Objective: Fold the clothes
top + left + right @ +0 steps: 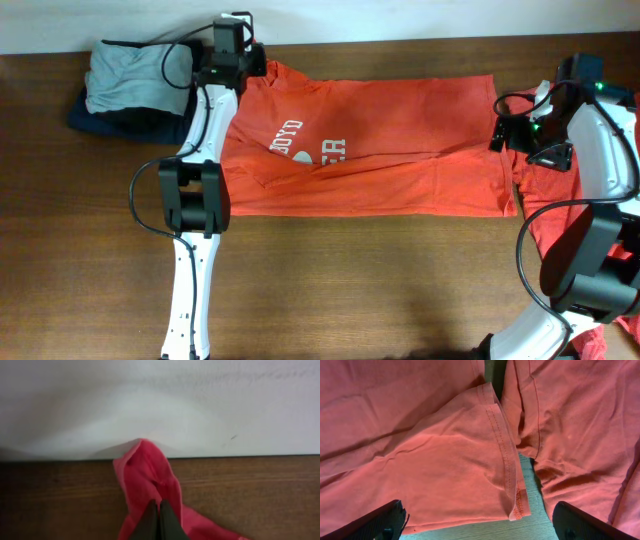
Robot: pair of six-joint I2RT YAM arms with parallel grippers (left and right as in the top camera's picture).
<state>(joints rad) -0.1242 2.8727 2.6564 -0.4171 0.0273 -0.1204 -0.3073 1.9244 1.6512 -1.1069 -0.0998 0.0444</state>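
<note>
Cloth fills the middle of the surface: an orange-red T-shirt lies flat, folded into a long band running left to right, with part of its white chest lettering showing near the left end. At the band's far left corner, close to the white wall, the left end effector is pinched tight on a bunched ridge of the shirt's fabric, which stands up in a small peak just ahead of the closed fingertips. The right end effector hangs over the shirt's right end with its jaws spread wide and nothing between them; below it lies a stitched hem. Just to the right of that hem, across a narrow strip of bare surface, more orange-red clothing sits crumpled under the right arm. A heap of grey and dark blue garments rests at the far left corner, beside the left arm.
</note>
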